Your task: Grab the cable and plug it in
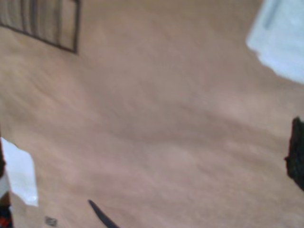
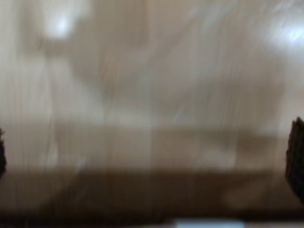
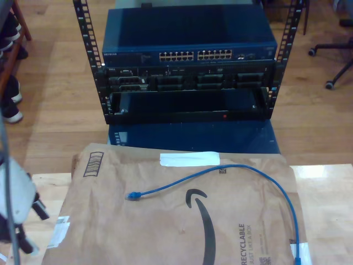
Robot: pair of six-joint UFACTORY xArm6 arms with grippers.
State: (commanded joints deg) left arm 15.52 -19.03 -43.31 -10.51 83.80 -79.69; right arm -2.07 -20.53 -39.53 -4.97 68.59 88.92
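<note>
Cardboard [image 1: 156, 123] spreads blurred and brown under my first gripper's camera. A barcode print [image 1: 45, 21] and a pale tape strip [image 1: 280, 38] sit at its margins, with a white label [image 1: 19, 171] and a dark curved logo stroke [image 1: 102, 214] nearby. One dark fingertip [image 1: 297, 154] pokes in at the frame edge; whether my first gripper is parted or closed I cannot tell. The open cardboard ahead of it lies bare.

Second wrist view: heavy blur over a tan surface [image 2: 152, 95], a dark band beneath it. Dark fingertips [image 2: 297, 152] show at both frame edges with wide room between them and nothing held, so my second gripper stands spread.

Exterior view: the flattened cardboard lies on a light wood table [image 3: 325, 193]. The cable [image 3: 242, 170] arcs across it, one plug [image 3: 132, 195] near the printed arrow mark, the other end [image 3: 298, 255] by the cardboard's edge toward the exterior view's right. Beyond the table's far edge stands a rack [image 3: 187, 66] holding a blue network switch [image 3: 190, 38] with a row of ports [image 3: 196, 56]. A white arm [image 3: 14, 204] sits at the exterior view's left edge, well apart from the cable.
</note>
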